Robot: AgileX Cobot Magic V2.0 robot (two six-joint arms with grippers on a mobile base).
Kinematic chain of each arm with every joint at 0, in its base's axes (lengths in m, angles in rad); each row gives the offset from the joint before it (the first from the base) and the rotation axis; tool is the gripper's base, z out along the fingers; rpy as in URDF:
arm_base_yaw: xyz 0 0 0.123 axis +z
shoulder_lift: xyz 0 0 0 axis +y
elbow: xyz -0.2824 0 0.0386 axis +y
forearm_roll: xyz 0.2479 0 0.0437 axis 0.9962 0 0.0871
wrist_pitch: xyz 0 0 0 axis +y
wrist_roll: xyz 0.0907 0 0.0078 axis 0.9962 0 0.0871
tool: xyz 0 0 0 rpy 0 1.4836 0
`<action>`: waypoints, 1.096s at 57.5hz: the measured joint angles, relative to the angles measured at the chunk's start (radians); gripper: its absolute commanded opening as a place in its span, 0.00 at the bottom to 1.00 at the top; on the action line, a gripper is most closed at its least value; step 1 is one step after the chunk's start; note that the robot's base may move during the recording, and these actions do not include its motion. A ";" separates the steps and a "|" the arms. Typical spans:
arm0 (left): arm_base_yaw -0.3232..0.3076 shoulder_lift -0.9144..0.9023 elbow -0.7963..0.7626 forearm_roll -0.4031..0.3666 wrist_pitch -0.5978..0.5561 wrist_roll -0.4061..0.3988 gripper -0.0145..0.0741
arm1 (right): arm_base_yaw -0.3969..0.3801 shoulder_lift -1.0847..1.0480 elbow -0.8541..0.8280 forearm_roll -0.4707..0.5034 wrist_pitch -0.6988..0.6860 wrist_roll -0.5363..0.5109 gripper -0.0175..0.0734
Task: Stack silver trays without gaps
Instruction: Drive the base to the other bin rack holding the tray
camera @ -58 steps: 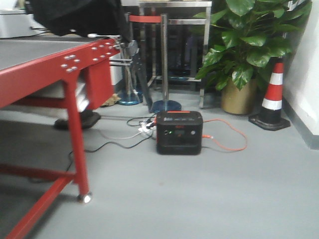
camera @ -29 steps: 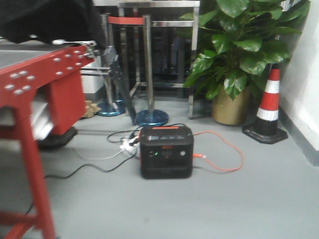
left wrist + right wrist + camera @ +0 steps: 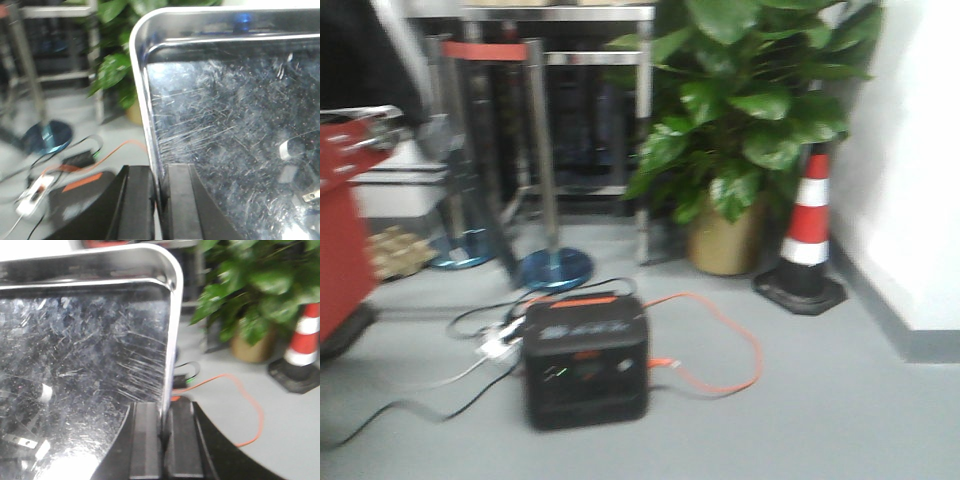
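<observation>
One silver tray is held up in the air between both arms, its scratched mirror bottom filling both wrist views. In the left wrist view my left gripper is shut on the tray's left rim, one black finger outside the wall and one inside. The same tray appears in the right wrist view, where my right gripper is shut on its right rim. Neither the tray nor the grippers appear in the front view. I see no other tray.
On the grey floor ahead sits a black power station with an orange cable looping to its right. Behind stand a stanchion with a blue base, a potted plant and a traffic cone. A red table edges in at left.
The front view has swung to the right: the red table has slid almost out at the left, while the power station, plant and cone have shifted left and look nearer.
</observation>
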 measured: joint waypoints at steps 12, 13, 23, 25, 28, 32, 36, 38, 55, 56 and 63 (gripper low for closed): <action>0.000 0.000 0.000 0.001 0.000 0.000 0.18 | 0.000 0.000 0.000 0.002 0.000 0.001 0.11; 0.000 0.000 0.000 0.001 0.000 0.000 0.18 | 0.000 0.000 0.000 0.002 0.000 0.001 0.11; 0.000 0.000 0.000 0.002 0.000 0.000 0.18 | 0.000 0.000 0.000 0.002 0.000 0.001 0.11; 0.000 0.000 0.000 0.002 0.000 0.000 0.18 | 0.000 0.000 0.000 0.002 0.000 0.001 0.11; 0.000 0.000 0.000 0.002 0.000 0.000 0.18 | 0.000 0.000 0.000 0.002 0.000 0.001 0.11; 0.000 0.000 0.000 0.002 0.000 0.000 0.18 | 0.000 0.000 0.000 0.002 0.000 0.001 0.11; 0.000 0.000 0.000 0.002 0.000 0.000 0.18 | 0.000 0.000 0.000 0.002 0.000 0.001 0.11; 0.000 0.000 0.000 0.002 0.000 0.000 0.18 | 0.000 0.000 0.000 0.002 0.000 0.001 0.11; 0.000 0.000 0.000 0.002 0.000 0.000 0.18 | 0.000 0.000 0.000 0.004 0.000 0.001 0.11; 0.000 0.000 0.000 0.002 0.000 0.000 0.18 | 0.000 0.000 0.000 0.004 0.000 0.001 0.11; 0.000 0.000 0.000 0.002 0.000 0.000 0.18 | 0.000 0.000 0.000 0.004 0.000 0.001 0.11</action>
